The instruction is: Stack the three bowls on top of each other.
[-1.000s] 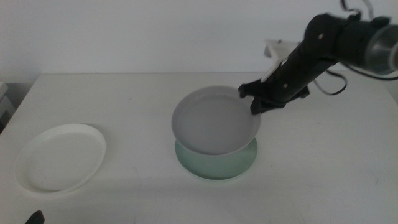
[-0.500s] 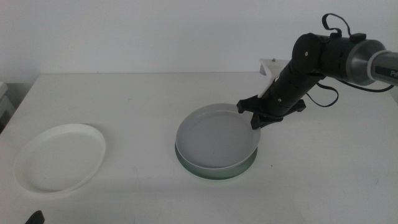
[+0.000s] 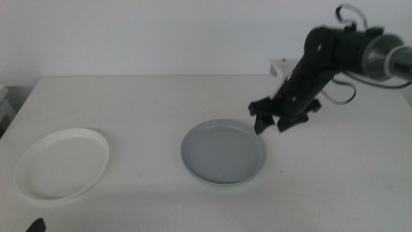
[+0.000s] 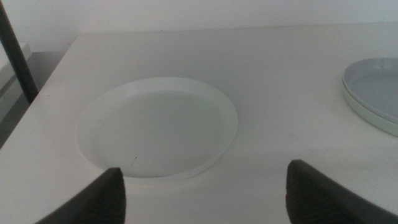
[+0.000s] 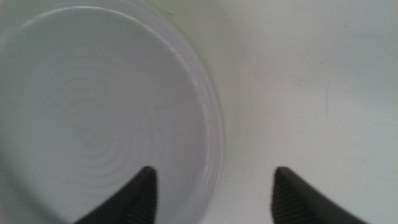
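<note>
The grey bowl (image 3: pixel 223 149) lies nested flat in the pale mint green bowl (image 3: pixel 226 183), whose rim shows only as a thin edge below it, at the table's middle. My right gripper (image 3: pixel 267 122) is open and empty, hovering just above the grey bowl's far right rim (image 5: pixel 93 130). The white bowl (image 3: pixel 62 162) lies alone at the left front of the table. My left gripper (image 4: pixel 202 193) is open and empty, low near the front edge, just before the white bowl (image 4: pixel 157 126). The grey bowl (image 4: pixel 376 81) also shows in the left wrist view.
A white piece is part of the right arm. A dark pole (image 4: pixel 15 53) rises beyond the table's left edge.
My right gripper lowered the grey bowl flat onto the mint green bowl, opened, let go and lifted a little up. The white bowl and left arm have not moved.
</note>
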You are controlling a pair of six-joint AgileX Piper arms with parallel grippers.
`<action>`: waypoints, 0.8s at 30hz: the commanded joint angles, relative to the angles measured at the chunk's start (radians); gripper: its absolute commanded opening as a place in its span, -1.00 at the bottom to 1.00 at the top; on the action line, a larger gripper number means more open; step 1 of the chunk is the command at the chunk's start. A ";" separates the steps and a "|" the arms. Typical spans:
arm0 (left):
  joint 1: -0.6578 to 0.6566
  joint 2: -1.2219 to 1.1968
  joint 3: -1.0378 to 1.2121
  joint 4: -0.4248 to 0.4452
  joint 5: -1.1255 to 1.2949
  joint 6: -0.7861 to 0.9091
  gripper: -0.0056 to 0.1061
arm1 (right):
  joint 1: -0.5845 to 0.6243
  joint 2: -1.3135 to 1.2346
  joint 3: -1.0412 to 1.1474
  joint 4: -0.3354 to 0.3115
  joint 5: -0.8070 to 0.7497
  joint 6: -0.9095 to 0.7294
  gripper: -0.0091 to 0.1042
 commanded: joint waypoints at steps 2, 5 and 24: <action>0.000 -0.014 -0.005 -0.001 -0.080 -0.012 0.64 | -0.031 -0.146 -0.101 -0.006 0.078 -0.044 0.20; 0.000 -0.014 -0.005 -0.001 -0.080 -0.010 0.64 | -0.055 -0.246 -0.122 0.015 0.096 -0.108 0.23; 0.000 -0.014 -0.005 -0.001 -0.080 -0.010 0.64 | -0.076 -1.012 0.427 0.189 0.022 -0.395 0.23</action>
